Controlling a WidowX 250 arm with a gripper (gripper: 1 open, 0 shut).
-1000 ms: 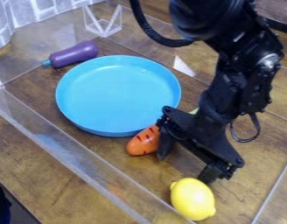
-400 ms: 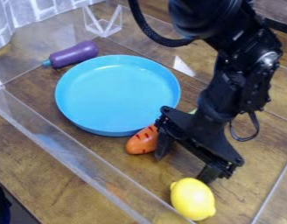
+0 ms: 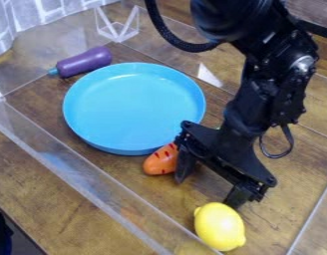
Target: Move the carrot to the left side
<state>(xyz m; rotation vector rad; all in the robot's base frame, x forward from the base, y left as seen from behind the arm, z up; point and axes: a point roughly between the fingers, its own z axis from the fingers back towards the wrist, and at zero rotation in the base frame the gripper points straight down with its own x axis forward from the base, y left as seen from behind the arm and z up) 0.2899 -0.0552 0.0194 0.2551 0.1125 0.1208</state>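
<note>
One carrot (image 3: 163, 159) beside open tool (image 3: 213, 176)

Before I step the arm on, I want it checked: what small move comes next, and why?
Probably close the tool on the carrot: its jaws stand open, low on the table right beside the carrot, which lies against the blue plate's near rim, not yet gripped.

A dark wooden tabletop (image 3: 47, 169) is being enclosed by clear plastic walls (image 3: 73, 164), and soft overhead light is being reflected off them.
</note>
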